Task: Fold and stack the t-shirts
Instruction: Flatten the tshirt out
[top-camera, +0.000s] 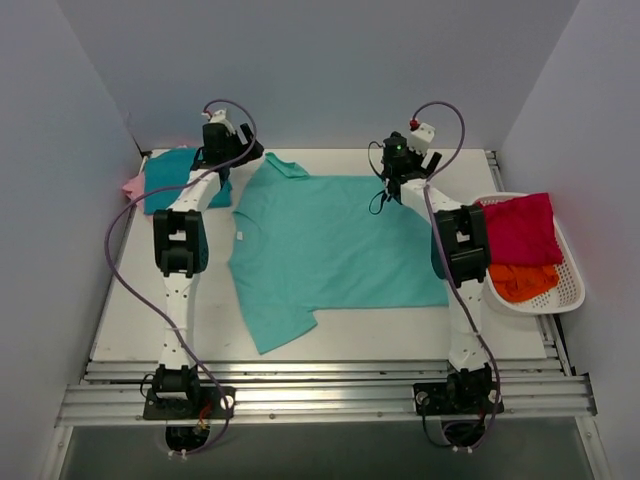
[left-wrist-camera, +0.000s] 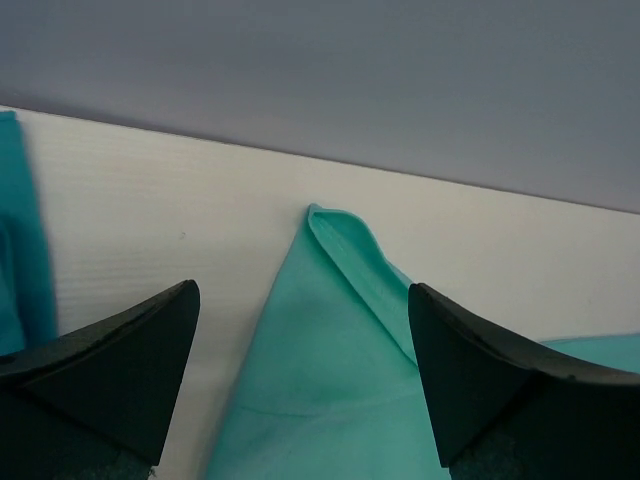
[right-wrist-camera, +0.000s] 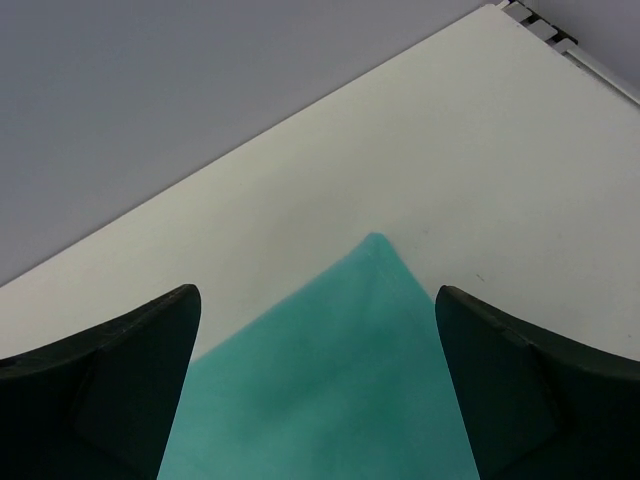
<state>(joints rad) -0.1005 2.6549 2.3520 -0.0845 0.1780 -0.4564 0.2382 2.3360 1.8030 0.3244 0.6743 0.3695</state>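
Mint t-shirt (top-camera: 330, 250): spread flat mid-table (top-camera: 400, 335), collar to the left. Teal t-shirt (top-camera: 175, 175): folded, far left corner, apparently lying over a pink t-shirt (top-camera: 132, 187), of which only an edge shows. Crimson t-shirt (top-camera: 520, 228), orange t-shirt (top-camera: 523, 282): bunched in the white basket (top-camera: 572, 290), right edge. Left gripper (left-wrist-camera: 302, 290): jaws spread above the mint sleeve tip. Right gripper (right-wrist-camera: 318, 291): jaws spread above the mint hem corner.
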